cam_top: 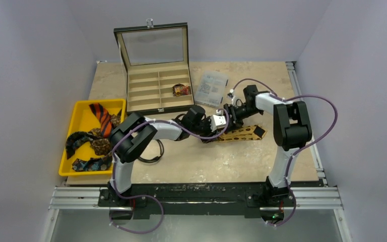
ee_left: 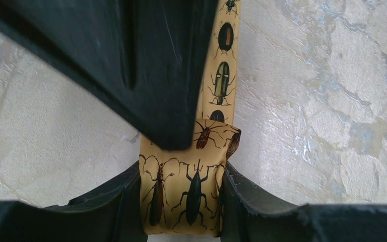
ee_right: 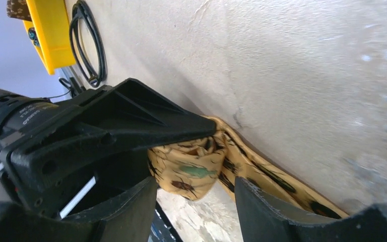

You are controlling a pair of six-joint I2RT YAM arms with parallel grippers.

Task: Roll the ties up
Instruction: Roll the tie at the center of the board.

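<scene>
A tan-gold tie (cam_top: pixel 244 133) printed with dark beetles lies across the table's middle. Its near end is rolled up. My left gripper (cam_top: pixel 212 132) is shut on that rolled end (ee_left: pixel 181 196), with both fingers (ee_left: pixel 247 201) pressed against its sides. The rest of the tie (ee_left: pixel 224 75) runs flat away from it. My right gripper (cam_top: pixel 227 121) is open right next to the roll (ee_right: pixel 191 171), its fingers (ee_right: pixel 267 212) apart but closing on the tie. An orange black-striped tie (cam_top: pixel 101 115) and dark multicoloured ties (cam_top: pixel 80 140) lie in a yellow tray (cam_top: pixel 83 108).
An open compartment box (cam_top: pixel 156 91) stands at the back, with one rolled tie (cam_top: pixel 181 89) in its right compartment. A clear plastic case (cam_top: pixel 211 86) lies beside it. A black cable loop (cam_top: pixel 153 151) lies by the left arm and also shows in the right wrist view (ee_right: pixel 88 40).
</scene>
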